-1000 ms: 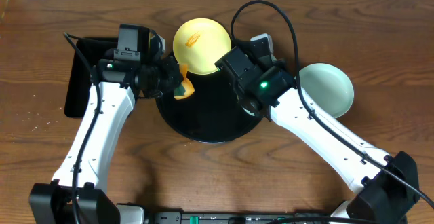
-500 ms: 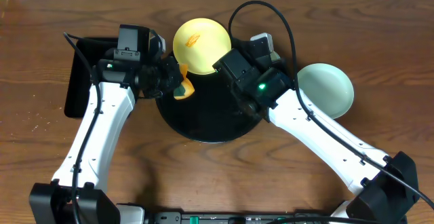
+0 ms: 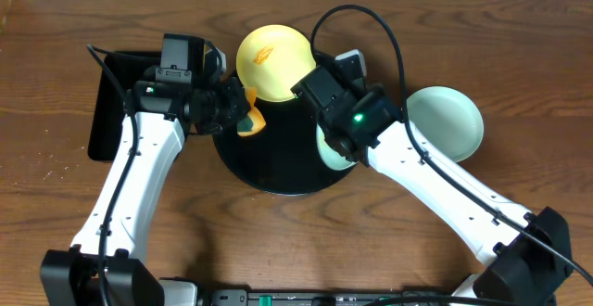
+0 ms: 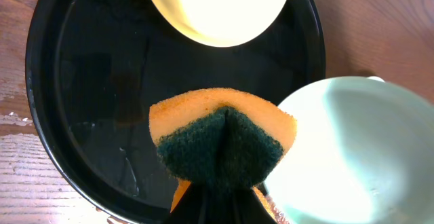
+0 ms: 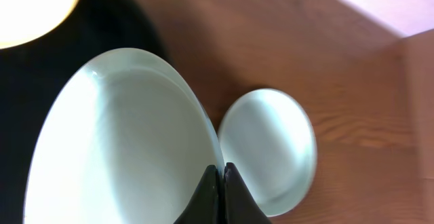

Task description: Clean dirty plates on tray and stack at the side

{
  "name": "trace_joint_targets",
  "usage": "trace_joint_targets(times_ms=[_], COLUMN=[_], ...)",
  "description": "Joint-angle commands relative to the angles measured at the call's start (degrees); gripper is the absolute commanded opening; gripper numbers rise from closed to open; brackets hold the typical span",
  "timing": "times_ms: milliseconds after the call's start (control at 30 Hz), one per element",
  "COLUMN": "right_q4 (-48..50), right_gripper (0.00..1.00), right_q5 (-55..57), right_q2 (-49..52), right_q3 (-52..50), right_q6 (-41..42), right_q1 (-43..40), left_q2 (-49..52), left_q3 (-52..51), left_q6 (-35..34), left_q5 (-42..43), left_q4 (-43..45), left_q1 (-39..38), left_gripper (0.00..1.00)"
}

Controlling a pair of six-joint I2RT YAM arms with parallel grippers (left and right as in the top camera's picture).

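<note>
Over the round black tray I have both arms close together. My left gripper has its jaws pressed tight on a sponge. The sponge is orange with a dark green scrubby side, and it is folded up in the pinch. It hangs over the left part of the tray, and I cannot tell if it touches the tray.

My right gripper has its jaws squeezed together on the rim of a mint plate. One finger is inside the rim and one is outside. This mint plate is over the right side of the tray, just beside the sponge. It looks clean from my wrist camera. I cannot tell if its bottom rests on the tray or is lifted off it.

At the far edge of the tray sits the yellow plate, hanging partly over the rim. It has a small orange smear in it. No gripper touches it.

Off the tray, on the wooden table to the right, lies a second mint plate. A black rectangular tray lies on the left, partly under my left arm.
</note>
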Motion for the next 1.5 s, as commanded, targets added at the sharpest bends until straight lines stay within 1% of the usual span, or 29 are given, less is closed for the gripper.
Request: trace_joint_targets(times_ms=[0, 200, 500, 633, 733, 800, 833, 900, 933, 967, 1033, 1300, 1433, 1467], right_q4=[0.17, 1.14, 3.02, 2.67, 1.36, 0.59, 0.31, -0.5, -1.07, -1.53, -2.45, -5.01, -4.59, -4.28], right_gripper=[0.01, 0.01, 0.01, 0.01, 0.02, 0.17, 0.3, 0.48, 0.55, 0.59, 0.6, 0.58, 0.61, 0.63], right_q5=[-7.58, -16.98, -40.5, -46.6, -48.33, -49.16, -49.9, -50.45, -50.66, -50.8, -50.99, -50.29, -50.31, -50.29], right_q2=[-1.09, -1.11, -1.11, -1.09, -0.72, 0.09, 0.7, 2.38, 3.54, 4.59, 6.84, 13.86, 15.54, 16.06], right_q3=[0.02, 0.02, 0.02, 0.0, -0.15, -0.35, -0.55, -0.66, -0.7, -0.7, -0.7, -0.7, -0.7, -0.74], right_q6=[1.88, 1.33, -4.92, -6.16, -6.14, -6.08, -5.79, -5.18, -5.01, -4.57, -3.93, -1.14, -1.11, -1.14], right_q1=[-1.75, -5.31, -15.32, -20.04, -22.77, -23.87, -24.17, -24.26, -24.26, -24.26, -24.26, -24.28, -24.26, -24.26], left_q2=[-0.24, -0.24, -0.24, -0.24, -0.24, -0.24, -0.24, -0.24, -0.24, -0.24, -0.24, -0.24, -0.24, -0.24], left_q3=[-0.22, -0.22, -0.22, -0.22, -0.22, -0.22, -0.22, -0.22, -0.22, -0.22, -0.22, -0.22, -0.22, -0.22], left_q6=[0.59, 1.2, 1.2, 1.2, 1.2, 1.18, 1.18, 1.18, 1.18, 1.18, 1.18, 1.2, 1.2, 1.2], left_q5=[-0.31, -0.33, -0.31, -0.31, -0.31, -0.31, -0.31, -0.31, -0.31, -0.31, -0.31, -0.31, -0.33, -0.33], left_q4=[-0.15, -0.17, -0.15, -0.15, -0.13, -0.13, -0.13, -0.13, -0.13, -0.13, -0.15, -0.35, -0.35, -0.35], left_q1=[0.11, 0.11, 0.11, 0.11, 0.11, 0.11, 0.11, 0.11, 0.11, 0.11, 0.11, 0.11, 0.11, 0.11], left_gripper=[0.07, 0.07, 0.07, 0.07, 0.08, 0.07, 0.07, 0.07, 0.07, 0.07, 0.08, 0.07, 0.08, 0.08])
